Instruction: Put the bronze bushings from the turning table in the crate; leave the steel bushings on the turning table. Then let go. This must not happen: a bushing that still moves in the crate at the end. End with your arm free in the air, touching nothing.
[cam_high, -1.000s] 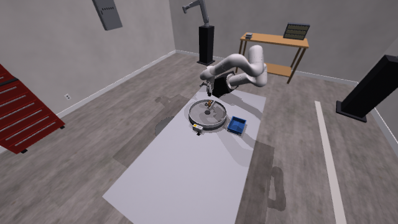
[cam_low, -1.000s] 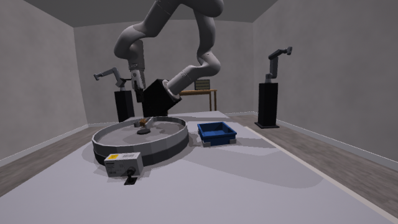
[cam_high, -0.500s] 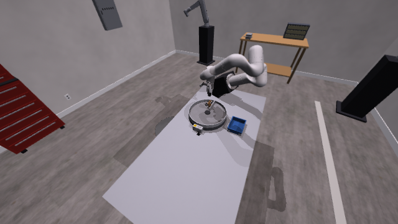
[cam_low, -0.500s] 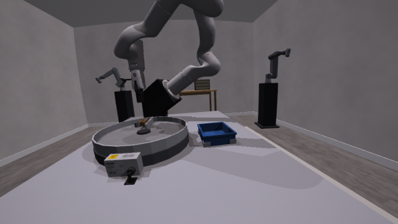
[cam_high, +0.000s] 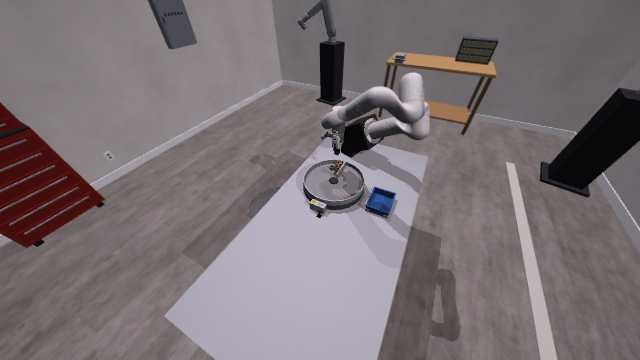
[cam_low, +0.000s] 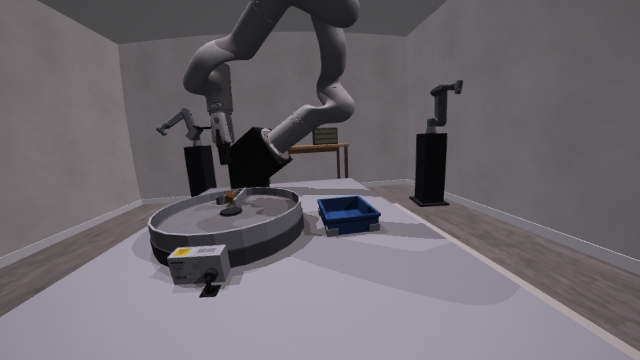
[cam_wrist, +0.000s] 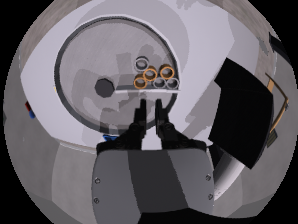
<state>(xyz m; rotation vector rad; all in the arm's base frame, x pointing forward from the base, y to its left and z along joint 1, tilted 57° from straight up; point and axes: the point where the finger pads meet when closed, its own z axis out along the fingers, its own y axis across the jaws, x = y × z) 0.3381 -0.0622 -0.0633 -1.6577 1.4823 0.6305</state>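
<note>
The round grey turning table (cam_high: 333, 184) sits on the white table top and also shows in the exterior view (cam_low: 227, 220). In the wrist view, three bronze bushings (cam_wrist: 152, 75) lie in a cluster with steel bushings (cam_wrist: 168, 83) against a thin bar near the table's rim. The cluster is small in the top and exterior views (cam_high: 338, 165) (cam_low: 230, 197). My gripper (cam_wrist: 150, 106) (cam_low: 224, 159) hangs above the cluster, well clear of it. Its fingers are nearly together with nothing between them. The blue crate (cam_high: 381, 201) (cam_low: 348, 213) stands beside the turning table and looks empty.
A grey control box (cam_low: 198, 263) with a yellow label sits at the turning table's front edge. A dark hub (cam_wrist: 104, 87) marks the turning table's centre. My arm's black base (cam_low: 252, 156) stands behind the turning table.
</note>
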